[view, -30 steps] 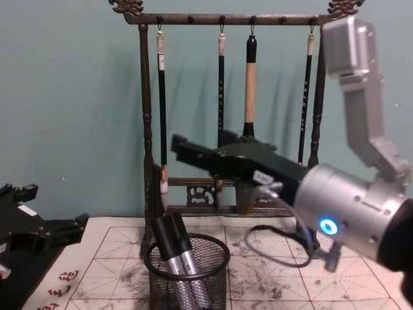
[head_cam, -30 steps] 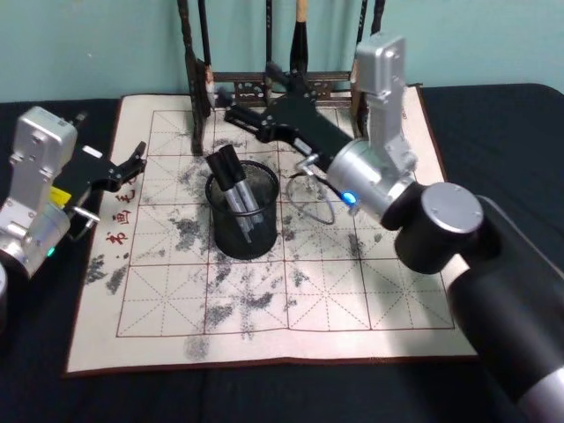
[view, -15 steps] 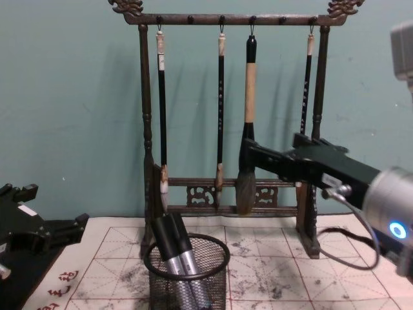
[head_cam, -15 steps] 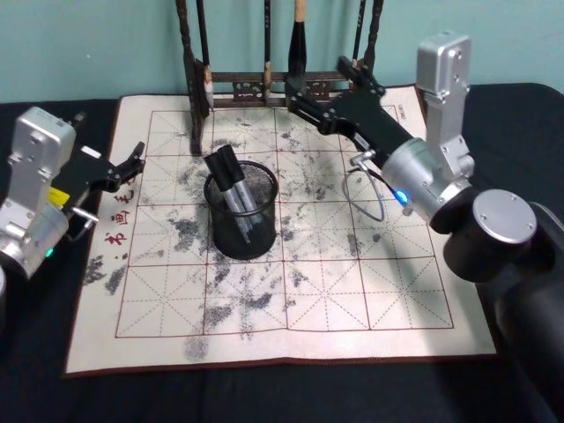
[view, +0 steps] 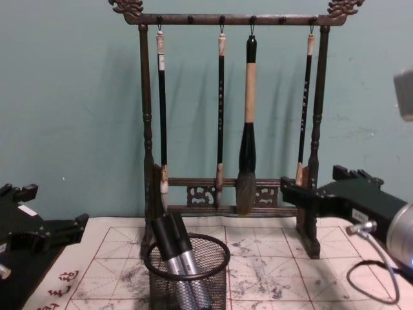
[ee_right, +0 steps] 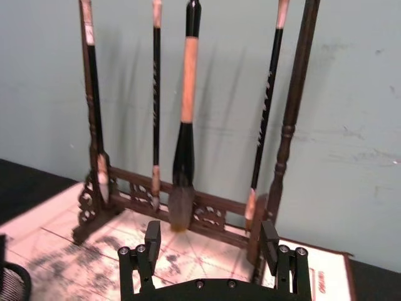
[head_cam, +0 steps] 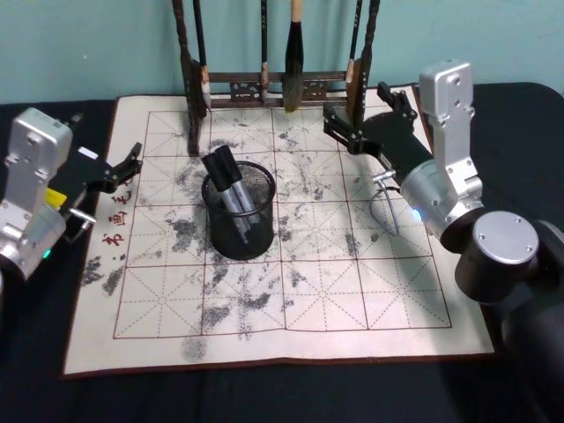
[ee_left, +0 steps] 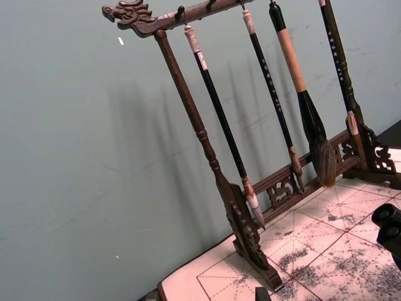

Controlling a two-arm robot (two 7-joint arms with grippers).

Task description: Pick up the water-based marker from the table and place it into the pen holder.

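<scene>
Where the dark bench (head_cam: 529, 115) carries a white felt mat (head_cam: 379, 300) with red grid and grey smudges, a tall carved wooden brush rack (view: 145, 129) at the far edge, four brushes (view: 247, 129) hanging. Nearer, centre-left on the mat: a round black wire-mesh pen holder (head_cam: 241, 216), two grey-bodied, black-capped markers (head_cam: 227, 176) leaning inside. Right tool (head_cam: 357, 123) just before the rack's right post, jaws wide, empty. Left tool (head_cam: 123, 167) at the mat's left edge, wide open, empty.
</scene>
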